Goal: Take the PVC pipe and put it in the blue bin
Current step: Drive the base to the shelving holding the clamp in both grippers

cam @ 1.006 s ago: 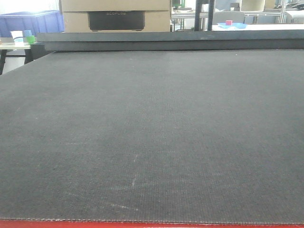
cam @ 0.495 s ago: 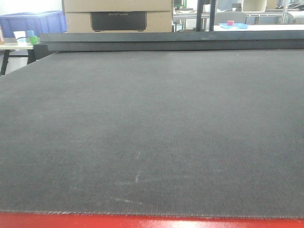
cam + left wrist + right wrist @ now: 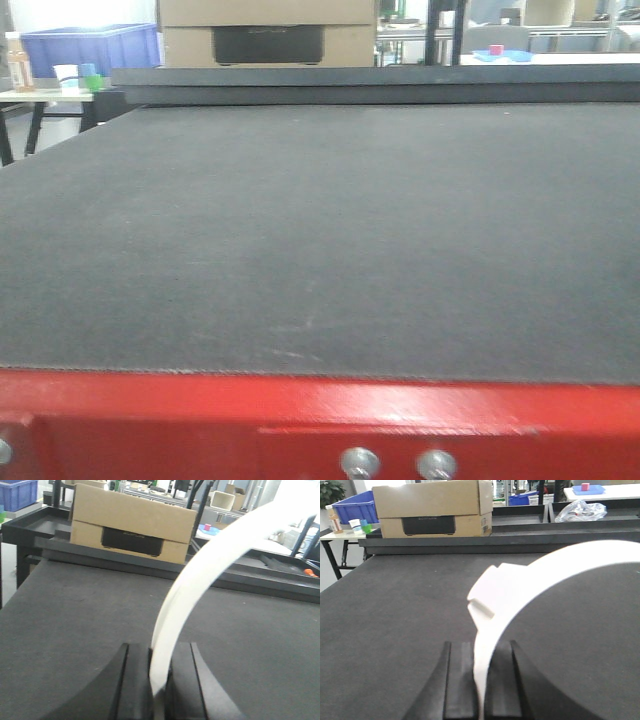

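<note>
In the left wrist view a white flat PVC pipe point(image 3: 200, 575) curves up to the right and out of frame, with my left gripper point(image 3: 159, 647) shut on its lower end. The right wrist view shows a white PVC pipe arc point(image 3: 520, 587) with a squared tab point(image 3: 487, 592), and my right gripper point(image 3: 481, 645) is shut on it below the tab. I cannot tell whether both hold one piece. The blue bin point(image 3: 90, 45) stands on a side table far back left, also visible as the blue bin point(image 3: 355, 505). Neither pipe nor grippers appear in the front view.
A wide dark felt table point(image 3: 320, 230) with a red front edge point(image 3: 300, 410) lies ahead. A cardboard box point(image 3: 432, 507) sits on a black shelf at its far side. Cups point(image 3: 78, 76) stand by the bin. A second blue bin point(image 3: 525, 499) lies farther back.
The front view has pulled back and shifted: the table's red front edge now fills the bottom of the frame, and the box and bin sit further right.
</note>
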`<state>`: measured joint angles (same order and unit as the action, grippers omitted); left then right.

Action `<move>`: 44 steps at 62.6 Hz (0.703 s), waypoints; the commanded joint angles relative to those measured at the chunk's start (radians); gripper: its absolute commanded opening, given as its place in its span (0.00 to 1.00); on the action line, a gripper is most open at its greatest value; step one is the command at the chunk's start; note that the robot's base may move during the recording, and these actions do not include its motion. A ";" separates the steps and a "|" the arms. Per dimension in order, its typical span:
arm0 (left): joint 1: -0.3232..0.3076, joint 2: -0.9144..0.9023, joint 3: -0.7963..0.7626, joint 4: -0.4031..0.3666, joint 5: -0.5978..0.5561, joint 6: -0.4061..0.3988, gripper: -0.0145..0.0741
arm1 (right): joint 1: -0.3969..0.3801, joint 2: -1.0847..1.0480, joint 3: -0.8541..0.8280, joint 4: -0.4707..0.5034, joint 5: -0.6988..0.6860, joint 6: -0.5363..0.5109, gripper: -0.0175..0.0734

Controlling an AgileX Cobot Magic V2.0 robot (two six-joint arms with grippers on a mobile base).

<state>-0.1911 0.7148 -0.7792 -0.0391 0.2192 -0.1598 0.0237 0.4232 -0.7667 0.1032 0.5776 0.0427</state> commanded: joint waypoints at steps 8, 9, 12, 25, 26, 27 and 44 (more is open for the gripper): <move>0.000 -0.003 -0.001 0.000 -0.027 -0.002 0.04 | 0.000 -0.004 0.000 -0.003 -0.024 -0.008 0.01; 0.000 -0.003 -0.001 0.000 -0.027 -0.002 0.04 | 0.000 -0.004 0.000 -0.003 -0.024 -0.008 0.01; 0.000 -0.003 -0.001 0.000 -0.027 -0.002 0.04 | 0.000 -0.004 0.000 -0.003 -0.024 -0.008 0.01; 0.000 -0.003 -0.001 0.000 -0.027 -0.002 0.04 | 0.000 -0.004 0.000 -0.003 -0.024 -0.008 0.01; 0.000 -0.003 -0.001 0.000 -0.027 -0.002 0.04 | 0.000 -0.004 0.000 -0.003 -0.024 -0.008 0.01; 0.000 -0.003 -0.001 0.000 -0.027 -0.002 0.04 | 0.000 -0.004 0.000 -0.003 -0.024 -0.008 0.01; 0.000 -0.003 -0.001 0.000 -0.027 -0.002 0.04 | 0.000 -0.004 0.000 -0.003 -0.024 -0.008 0.01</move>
<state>-0.1911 0.7149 -0.7792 -0.0391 0.2192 -0.1598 0.0237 0.4232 -0.7667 0.1032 0.5776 0.0427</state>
